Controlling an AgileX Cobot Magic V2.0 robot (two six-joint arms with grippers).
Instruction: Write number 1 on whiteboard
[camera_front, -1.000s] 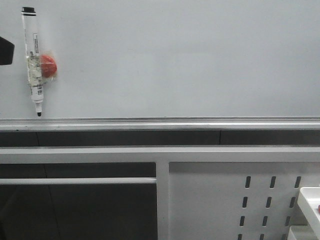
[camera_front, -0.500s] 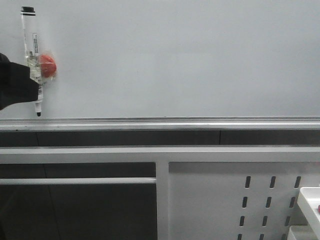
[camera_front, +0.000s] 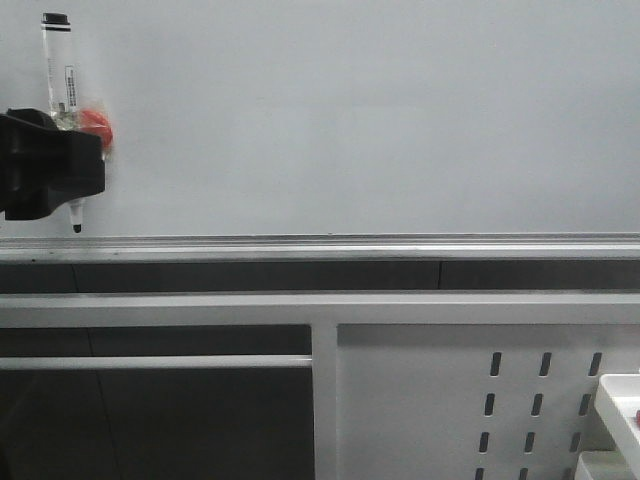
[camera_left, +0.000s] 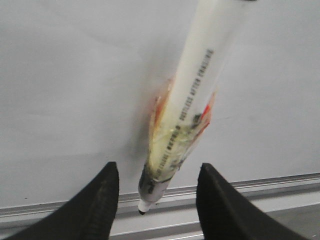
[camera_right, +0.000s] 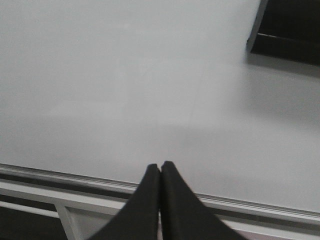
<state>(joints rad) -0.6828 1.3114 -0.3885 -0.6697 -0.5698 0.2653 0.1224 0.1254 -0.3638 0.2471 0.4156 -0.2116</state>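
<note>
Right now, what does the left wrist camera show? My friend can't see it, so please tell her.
A white marker hangs tip-down on the whiteboard, held by a red clip. The left gripper is open, with one black finger on each side of the marker's lower end, not touching it. The board's silver rail runs below.

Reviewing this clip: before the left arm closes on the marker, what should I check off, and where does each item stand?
1. Left gripper open: ok.
2. Marker between the left fingers: ok, its lower end sits in the gap in the left wrist view.
3. Fingers touching the marker: not yet, gaps show on both sides.
4. Marker uncapped, tip down: ok.
5. Whiteboard free of ink: ok, no number 1 drawn.
6. Right gripper out of the way: ok, shut and holding nothing.
</note>
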